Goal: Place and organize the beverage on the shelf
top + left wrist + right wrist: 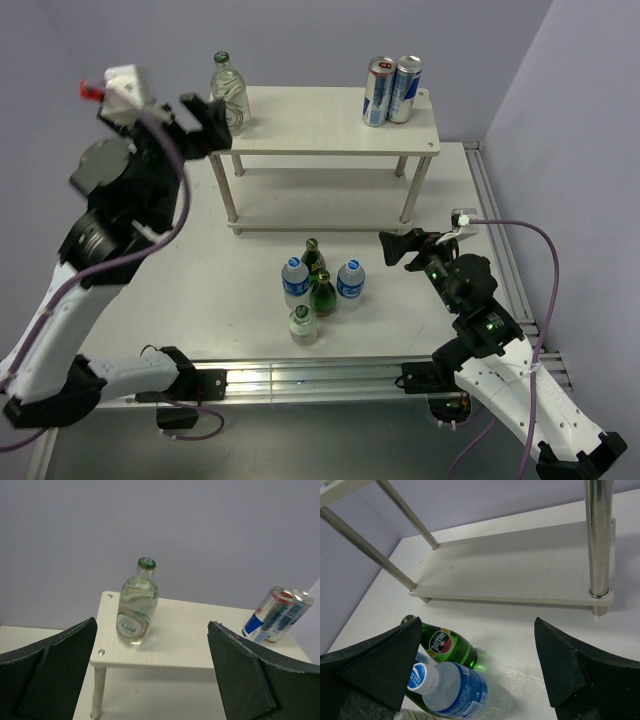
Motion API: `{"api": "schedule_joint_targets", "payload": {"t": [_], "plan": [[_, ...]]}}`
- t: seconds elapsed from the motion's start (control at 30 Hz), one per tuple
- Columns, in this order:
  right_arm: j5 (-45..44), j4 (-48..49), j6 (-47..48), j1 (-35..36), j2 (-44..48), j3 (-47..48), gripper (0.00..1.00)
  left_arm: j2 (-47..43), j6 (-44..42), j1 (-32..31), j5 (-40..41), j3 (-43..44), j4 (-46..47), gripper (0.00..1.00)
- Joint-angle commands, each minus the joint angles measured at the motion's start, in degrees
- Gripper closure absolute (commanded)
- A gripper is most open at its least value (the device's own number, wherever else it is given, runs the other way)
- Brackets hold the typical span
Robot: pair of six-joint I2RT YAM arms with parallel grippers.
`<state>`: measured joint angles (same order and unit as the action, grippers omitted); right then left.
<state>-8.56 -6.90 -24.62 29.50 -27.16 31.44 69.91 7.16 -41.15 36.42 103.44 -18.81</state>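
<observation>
The cream two-tier shelf (320, 125) stands at the back of the table. On its top board a clear glass bottle (229, 92) stands at the left end and two Red Bull cans (392, 90) at the right end. My left gripper (208, 128) is open and empty, just in front of the left end, apart from the clear bottle (136, 607). My right gripper (400, 247) is open and empty, well above the table, right of a cluster of bottles. Its wrist view shows a green Perrier bottle (447, 647) and a blue-label water bottle (455, 690) close by its left finger.
The cluster holds two water bottles (295, 281), two green bottles (322, 293) and one clear glass bottle (303, 324). The shelf's lower board (520, 565) is bare. Metal legs (598, 540) stand at the corners. Walls close in behind and to the right.
</observation>
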Motion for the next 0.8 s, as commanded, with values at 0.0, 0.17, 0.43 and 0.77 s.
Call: {"api": "schedule_joint_targets", "payload": {"t": [0.0, 0.17, 0.43, 0.77], "plan": [[-0.5, 1.4, -0.3, 0.3, -0.1, -0.3, 0.0, -11.0, 5.8, -5.6, 5.5, -10.9, -1.8, 0.01], [-0.1, 1.6, -0.1, 0.4, -0.4, -0.2, 0.0, -22.2, 17.3, -15.3, 7.8, -38.5, 0.3, 0.05], [-0.7, 1.3, -0.1, 0.3, -0.5, -0.2, 0.0, -26.5, 25.8, -43.3, 23.5, -58.8, 5.9, 0.04], [-0.5, 1.2, -0.3, 0.3, -0.6, -0.2, 0.0, -21.0, 40.6, -53.0, 26.6, -63.7, 1.3, 0.03]]}}
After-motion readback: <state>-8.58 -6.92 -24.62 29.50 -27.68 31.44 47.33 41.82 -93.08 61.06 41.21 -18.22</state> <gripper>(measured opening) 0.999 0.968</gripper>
